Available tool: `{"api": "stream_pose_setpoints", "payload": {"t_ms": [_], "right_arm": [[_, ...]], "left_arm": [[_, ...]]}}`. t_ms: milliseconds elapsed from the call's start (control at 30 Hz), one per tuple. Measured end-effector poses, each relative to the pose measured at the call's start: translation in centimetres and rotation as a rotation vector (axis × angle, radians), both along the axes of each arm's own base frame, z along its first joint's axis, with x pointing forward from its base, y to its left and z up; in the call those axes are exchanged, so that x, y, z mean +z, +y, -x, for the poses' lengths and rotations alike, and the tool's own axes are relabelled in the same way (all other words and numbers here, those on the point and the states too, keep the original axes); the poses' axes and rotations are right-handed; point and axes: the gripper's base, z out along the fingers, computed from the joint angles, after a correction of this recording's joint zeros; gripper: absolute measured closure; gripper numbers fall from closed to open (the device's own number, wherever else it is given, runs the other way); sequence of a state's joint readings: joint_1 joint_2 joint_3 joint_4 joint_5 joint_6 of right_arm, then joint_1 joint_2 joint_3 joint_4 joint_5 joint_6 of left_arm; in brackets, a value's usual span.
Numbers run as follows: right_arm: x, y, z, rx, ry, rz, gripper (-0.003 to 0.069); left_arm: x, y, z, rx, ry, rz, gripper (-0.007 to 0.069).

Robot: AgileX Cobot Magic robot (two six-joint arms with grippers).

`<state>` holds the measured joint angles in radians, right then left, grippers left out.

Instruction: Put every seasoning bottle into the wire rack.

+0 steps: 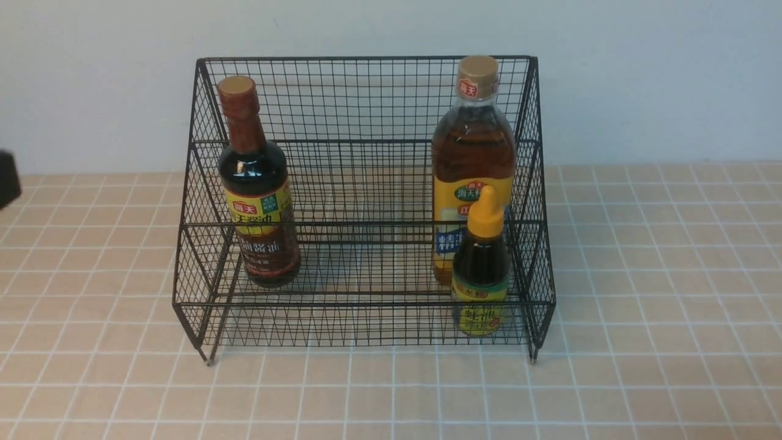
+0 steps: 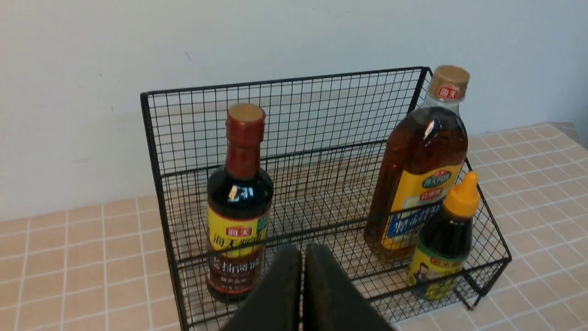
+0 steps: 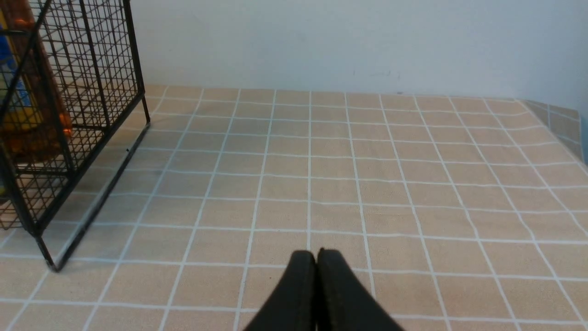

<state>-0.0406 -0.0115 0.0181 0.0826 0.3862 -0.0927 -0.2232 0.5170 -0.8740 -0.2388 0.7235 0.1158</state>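
I count all three bottles inside the rack [image 1: 366, 98]: the dark bottle [image 1: 259, 226] at its left, the amber bottle [image 1: 471, 153] at its right, the small bottle [image 1: 481, 275] just in front of the amber one. Nothing looks left to place. My left gripper [image 2: 303, 257] and right gripper [image 3: 316, 259] are both closed together and empty. The bench [image 1: 660, 293] is tan tile with white grout, against a plain pale wall [image 1: 660, 79].

Black wire rack [image 1: 366, 183]; glossy bottles [image 1: 259, 183]; matt tiled tabletop [image 1: 660, 305].

Front view faces wire rack [image 1: 366, 201] — wrist views share it
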Motion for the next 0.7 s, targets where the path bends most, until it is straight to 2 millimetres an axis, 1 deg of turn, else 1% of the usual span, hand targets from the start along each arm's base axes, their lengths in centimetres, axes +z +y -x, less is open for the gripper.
{"api": "stream_pose_setpoints", "payload": {"t_ms": [100, 167, 300, 467, 533, 633, 667, 700], "right_arm": [[0.0, 0.0, 0.0, 0.000, 0.000, 0.000, 0.0673], [0.0, 0.0, 0.0, 0.000, 0.000, 0.000, 0.0673], [0.0, 0.0, 0.0, 0.000, 0.000, 0.000, 0.0673], [0.0, 0.0, 0.0, 0.000, 0.000, 0.000, 0.0673], [0.0, 0.0, 0.0, 0.000, 0.000, 0.000, 0.0673], [0.0, 0.0, 0.0, 0.000, 0.000, 0.000, 0.0673], [0.0, 0.0, 0.0, 0.000, 0.000, 0.000, 0.0673], [0.0, 0.0, 0.0, 0.000, 0.000, 0.000, 0.0673]], "left_arm": [[-1.4, 0.3, 1.5, -0.007, 0.013, -0.005, 0.0631], [-1.9, 0.5, 2.4, -0.012, 0.012, -0.011, 0.0631], [-2.1, 0.7, 3.3, -0.015, -0.003, -0.033, 0.0631], [-2.1, 1.0, 3.4, 0.001, -0.022, -0.086, 0.0631], [-2.6, 1.1, 3.2, 0.016, -0.030, -0.106, 0.0631], [-4.1, 1.4, 3.0, 0.046, -0.069, -0.130, 0.0631], [-5.0, 1.6, 3.0, 0.064, -0.104, -0.140, 0.0631], [-5.2, 1.6, 3.0, 0.067, -0.109, -0.142, 0.0631]]}}
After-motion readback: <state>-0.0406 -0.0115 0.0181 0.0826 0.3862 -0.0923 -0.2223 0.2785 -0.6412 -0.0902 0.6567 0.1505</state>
